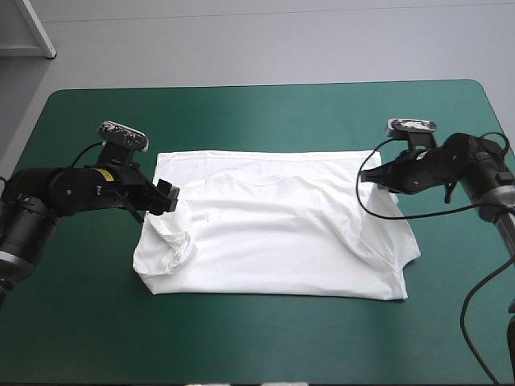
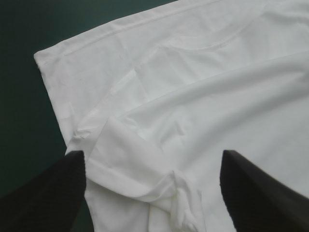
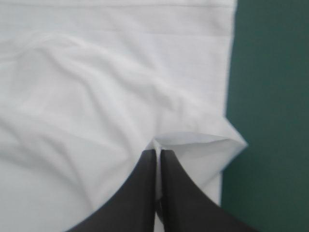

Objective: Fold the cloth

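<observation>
The white T-shirt (image 1: 282, 233) lies spread on the teal-green cover (image 1: 265, 112), the left sleeve turned in over the body, the right one still being folded in. My left gripper (image 1: 165, 197) is open above the folded-in, crumpled left sleeve (image 2: 140, 169), which lies between its fingers in the left wrist view (image 2: 152, 153). My right gripper (image 1: 380, 181) is at the shirt's right edge. In the right wrist view its fingers (image 3: 159, 152) are all but shut, pinching a raised fold of the T-shirt (image 3: 96, 96) at its edge.
Bare teal-green cover surrounds the T-shirt on every side, with the widest bands at the left and right. A strip of cover (image 3: 270, 96) lies beside the right gripper, past the shirt's edge.
</observation>
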`<state>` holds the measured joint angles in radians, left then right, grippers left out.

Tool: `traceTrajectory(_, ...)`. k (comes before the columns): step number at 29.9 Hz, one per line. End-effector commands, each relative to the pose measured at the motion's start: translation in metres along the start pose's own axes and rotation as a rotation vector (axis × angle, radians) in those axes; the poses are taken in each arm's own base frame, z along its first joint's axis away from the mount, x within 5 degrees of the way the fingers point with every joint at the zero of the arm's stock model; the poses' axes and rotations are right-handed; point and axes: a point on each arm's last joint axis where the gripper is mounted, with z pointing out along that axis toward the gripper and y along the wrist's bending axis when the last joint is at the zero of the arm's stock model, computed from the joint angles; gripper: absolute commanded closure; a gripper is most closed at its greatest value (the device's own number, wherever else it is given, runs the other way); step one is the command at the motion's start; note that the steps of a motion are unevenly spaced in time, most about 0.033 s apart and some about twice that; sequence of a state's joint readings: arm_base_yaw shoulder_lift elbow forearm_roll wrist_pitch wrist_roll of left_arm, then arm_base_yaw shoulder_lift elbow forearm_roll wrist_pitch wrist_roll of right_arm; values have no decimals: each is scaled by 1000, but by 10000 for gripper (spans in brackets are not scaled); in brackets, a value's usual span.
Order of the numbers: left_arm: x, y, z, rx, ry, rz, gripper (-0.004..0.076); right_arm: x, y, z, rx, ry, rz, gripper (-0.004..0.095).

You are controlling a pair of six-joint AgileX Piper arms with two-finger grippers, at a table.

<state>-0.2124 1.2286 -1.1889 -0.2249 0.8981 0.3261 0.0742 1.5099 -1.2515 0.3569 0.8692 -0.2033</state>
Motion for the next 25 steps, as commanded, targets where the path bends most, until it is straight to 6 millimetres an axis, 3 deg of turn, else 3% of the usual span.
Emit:
traceTrajectory(1, -11, -2, -16, -7, -103, -9, 168, -7, 36, -14, -73, -82, -78, 921)
traceTrajectory(6, -10, -3, -16, -6, -93, -8, 168, -1, 68, 4, -130, -39, -119, 921)
traceTrajectory(17, -9, -2, -16, -12, -79, 6, 167, 17, 113, 58, -181, 81, -216, 887)
traceTrajectory(19, -9, -2, -16, -13, -80, 11, 167, 16, 114, 60, -177, 66, -229, 762)
traceTrajectory(22, -9, -2, -16, -13, -80, 12, 167, 15, 114, 60, -166, 51, -237, 445)
traceTrajectory(25, -9, -2, -16, -13, -80, 12, 167, 13, 112, 55, -143, 39, -240, 196)
